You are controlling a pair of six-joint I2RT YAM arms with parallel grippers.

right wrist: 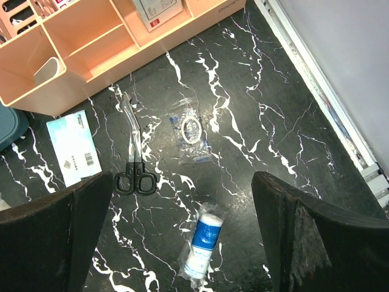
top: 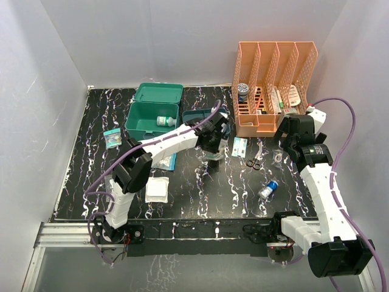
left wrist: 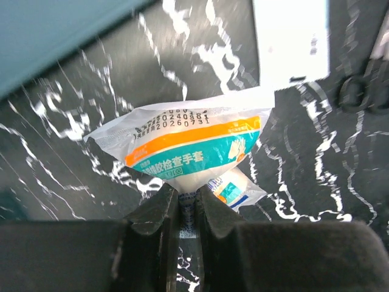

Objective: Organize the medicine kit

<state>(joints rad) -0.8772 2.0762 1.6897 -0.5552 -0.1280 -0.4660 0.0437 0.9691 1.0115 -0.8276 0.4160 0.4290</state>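
Observation:
The medicine kit (top: 153, 117) is a teal box standing open at the back left, its lid (top: 159, 92) raised, with a small bottle (top: 163, 121) inside. My left gripper (top: 214, 153) (left wrist: 187, 198) is right of the kit at mid-table. It is shut on the edge of a white glove packet (left wrist: 194, 152) with an orange and teal band. The packet's other end shows just underneath. My right gripper (top: 292, 145) (right wrist: 176, 182) hovers open above the table's right side, with a wrapped bandage roll (right wrist: 203, 243) (top: 268, 190) on the table below it.
An orange slotted rack (top: 276, 85) (right wrist: 91, 42) stands at the back right. Scissors (top: 255, 159) (right wrist: 135, 164), a clear bag with a ring (right wrist: 193, 131) and a white packet (top: 239, 146) (right wrist: 74, 146) lie before it. A white gauze pad (top: 158, 190), a small bag (top: 112, 139) and a dark teal tray (top: 197, 115) are at left-centre.

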